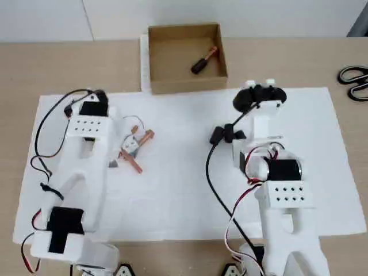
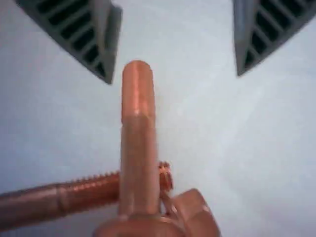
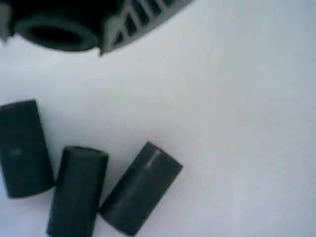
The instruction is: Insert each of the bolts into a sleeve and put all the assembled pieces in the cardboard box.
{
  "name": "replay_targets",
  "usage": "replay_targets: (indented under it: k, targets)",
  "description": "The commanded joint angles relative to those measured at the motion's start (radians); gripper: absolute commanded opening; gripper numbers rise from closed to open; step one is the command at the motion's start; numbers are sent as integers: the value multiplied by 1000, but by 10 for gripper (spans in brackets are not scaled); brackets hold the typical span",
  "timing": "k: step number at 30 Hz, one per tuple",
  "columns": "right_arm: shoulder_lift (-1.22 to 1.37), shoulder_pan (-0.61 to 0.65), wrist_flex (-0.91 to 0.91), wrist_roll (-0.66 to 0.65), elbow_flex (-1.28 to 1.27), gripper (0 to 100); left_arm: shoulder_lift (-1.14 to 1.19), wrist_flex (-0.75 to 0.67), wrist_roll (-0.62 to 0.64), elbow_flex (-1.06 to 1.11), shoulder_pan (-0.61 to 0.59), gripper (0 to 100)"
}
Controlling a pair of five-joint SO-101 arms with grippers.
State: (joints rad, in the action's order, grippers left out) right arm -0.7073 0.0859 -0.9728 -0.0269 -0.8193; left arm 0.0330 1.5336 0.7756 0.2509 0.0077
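Bolts (image 1: pixel 137 150) of copper colour lie in a small heap on the white paper sheet (image 1: pixel 172 190), just in front of the left arm. The left gripper (image 2: pixel 173 74) hangs directly above them. Its two ribbed fingers (image 2: pixel 84 34) stand wide apart and hold nothing. In the left wrist view one bolt (image 2: pixel 137 143) lies with its smooth tip between the two fingers, nearer to one of them but not touching it. This bolt rests across a second bolt (image 2: pixel 49 200), whose threaded end passes under it. A hexagonal head (image 2: pixel 197 215) of the same copper colour shows just beside them.

At the far edge of the sheet stands the cardboard box (image 1: pixel 187 85), open at the top, about between the two arms. One assembled piece (image 1: pixel 204 59), a bolt pushed into a black sleeve, lies inside it on the right side, at a slant to the walls.

Over the right half of the sheet is the right arm. In the right wrist view three black sleeves (image 3: pixel 76 190) lie flat on the paper, close side by side, and the outer one is turned at an angle to the other two. A fourth sleeve (image 3: pixel 54 32), with its open end visible, is right at the right gripper (image 3: pixel 91 39). I cannot tell whether this gripper is clamped on it.

A pair of scissors (image 1: pixel 355 81) lies on the bare table (image 1: pixel 57 63) at the right, well apart from the sheet's things.
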Motion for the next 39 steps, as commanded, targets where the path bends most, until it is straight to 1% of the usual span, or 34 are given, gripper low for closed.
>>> replay_targets:
  k: [1, 5, 9, 12, 17, 29, 33, 36, 39]
  targets:
    - [-36, -2, -1, -12, 38, 3, 12, -20, 11, -45, -2, 148]
    - [-36, 2, -1, -12, 38, 3, 48, -80, 12, -45, -8, 148]
    - [-36, 4, -1, -12, 38, 3, 71, -135, 68, -45, -8, 148]
    - [-36, 2, -1, -14, 38, 3, 74, -173, 75, -45, -6, 148]
    - [-36, -1, -2, -14, 38, 3, 75, -209, 75, -41, -8, 148]
    - [-36, 1, -2, -14, 38, 3, 75, -210, 77, -39, -9, 148]
    - [-36, 1, -2, -12, 38, 3, 75, -262, 80, 5, -9, 148]
    - [-36, -1, -2, -12, 38, 3, 75, -315, 106, 51, -9, 148]
    - [-36, -1, -2, -12, 38, 3, 75, -324, 104, 62, -9, 148]
